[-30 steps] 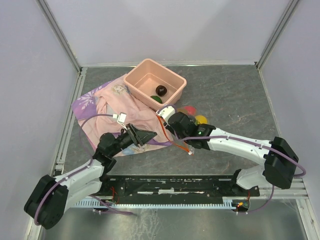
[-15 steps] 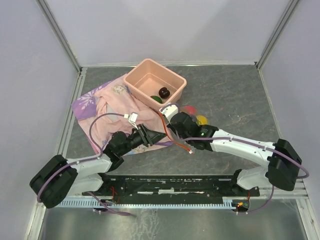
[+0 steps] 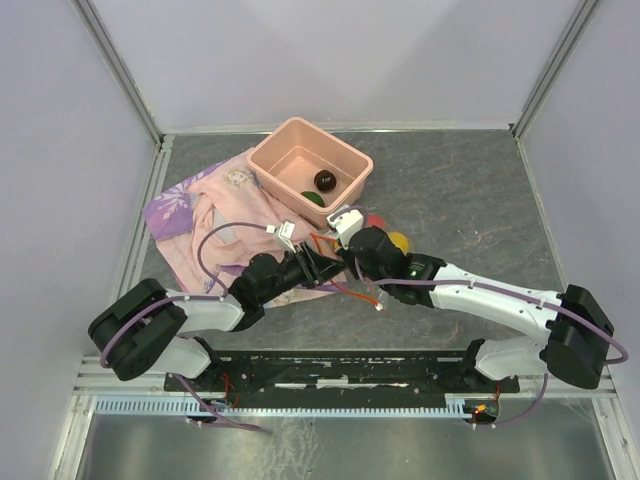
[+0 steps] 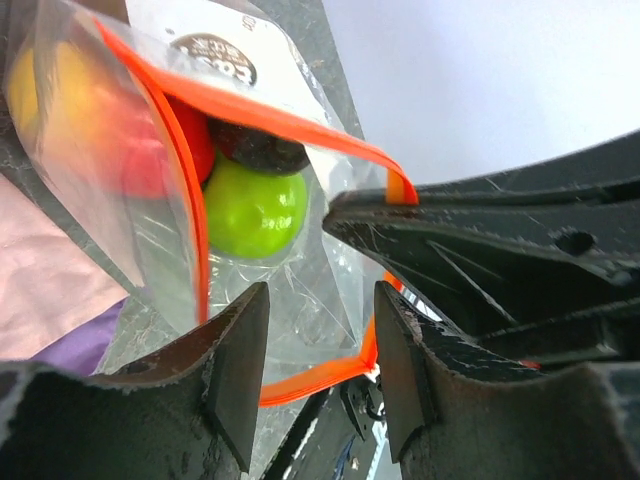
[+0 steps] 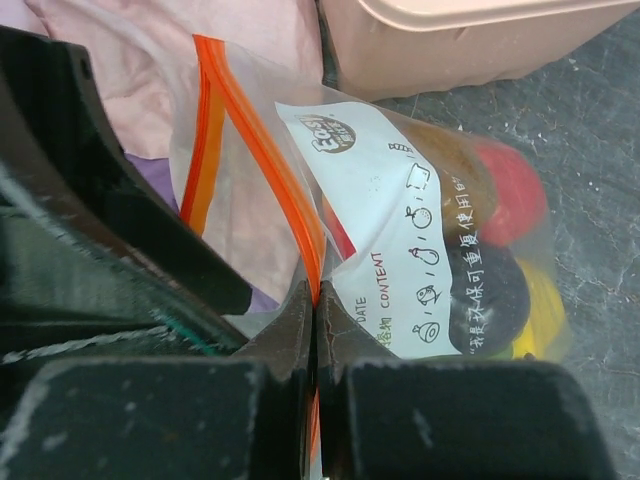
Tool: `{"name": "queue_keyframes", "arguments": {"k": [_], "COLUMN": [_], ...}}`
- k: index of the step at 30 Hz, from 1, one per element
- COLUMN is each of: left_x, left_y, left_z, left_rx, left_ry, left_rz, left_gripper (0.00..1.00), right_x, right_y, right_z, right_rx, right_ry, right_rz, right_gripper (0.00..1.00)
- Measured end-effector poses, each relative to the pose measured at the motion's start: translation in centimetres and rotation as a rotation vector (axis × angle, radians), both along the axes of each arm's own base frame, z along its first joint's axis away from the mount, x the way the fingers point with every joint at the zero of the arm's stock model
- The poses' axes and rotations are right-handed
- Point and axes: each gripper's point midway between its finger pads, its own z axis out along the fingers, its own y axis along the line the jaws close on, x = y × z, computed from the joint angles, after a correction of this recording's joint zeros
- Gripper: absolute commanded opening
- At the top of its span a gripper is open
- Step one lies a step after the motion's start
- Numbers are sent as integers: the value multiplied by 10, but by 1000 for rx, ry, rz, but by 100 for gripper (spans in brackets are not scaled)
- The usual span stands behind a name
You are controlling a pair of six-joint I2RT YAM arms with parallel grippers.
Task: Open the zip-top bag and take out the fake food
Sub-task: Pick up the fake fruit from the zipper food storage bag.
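Note:
The zip-top bag point(image 4: 300, 300) lies with its mouth gaping, orange-red strips parted. Inside it sits fake food: a green fruit point(image 4: 255, 210), a red one point(image 4: 185, 140), a dark one point(image 4: 262, 148) and a yellow one point(image 4: 45, 90). My left gripper point(image 4: 320, 370) is open, its fingers astride the bag's lower film and strip. My right gripper point(image 5: 315, 310) is shut on the upper orange strip point(image 5: 265, 150) of the bag point(image 5: 400, 230). In the top view both grippers, left point(image 3: 322, 266) and right point(image 3: 348, 262), meet at the bag point(image 3: 385, 228).
A salmon-pink tub point(image 3: 290, 143) stands behind the bag with a dark fruit point(image 3: 323, 180) and a green one point(image 3: 314, 198) in it. The pink-and-purple cloth point(image 3: 215, 205) spreads to the left, under the left arm. Grey walls enclose the table.
My left arm has stretched forward and right until its fingers reach the bag's mouth. My right gripper has closed on the orange strip.

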Motion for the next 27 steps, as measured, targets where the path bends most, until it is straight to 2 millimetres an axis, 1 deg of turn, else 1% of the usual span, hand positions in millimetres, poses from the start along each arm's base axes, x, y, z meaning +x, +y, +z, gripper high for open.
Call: {"name": "queue_keyframes", "arguments": {"k": [2, 4, 9, 11, 14, 16, 22, 27], "left_x": [4, 7, 16, 19, 25, 29, 36, 40], "left_y": [-3, -4, -1, 0, 4, 6, 10, 5], "left_z": [-4, -8, -24, -27, -30, -30, -29, -24], "left_rx": [10, 21, 54, 60, 65, 67, 70, 60], "left_ry": [11, 25, 71, 81, 90, 89, 81, 73], "left_rz": [11, 26, 85, 108, 155, 179, 235, 233], "left_gripper": [55, 58, 64, 66, 75, 78, 79, 76], "right_x": [-2, -5, -10, -12, -13, -15, -20, -23], "right_y": [0, -1, 3, 6, 11, 13, 22, 24], "right_z": [0, 3, 14, 18, 21, 22, 25, 28], "right_rx": [14, 35, 103, 128, 158, 174, 223, 250], "right_ry": [4, 6, 6, 8, 14, 22, 53, 65], "right_rz": [2, 5, 22, 31, 44, 51, 71, 77], "right_gripper": [2, 1, 2, 2, 2, 1, 2, 2]}}
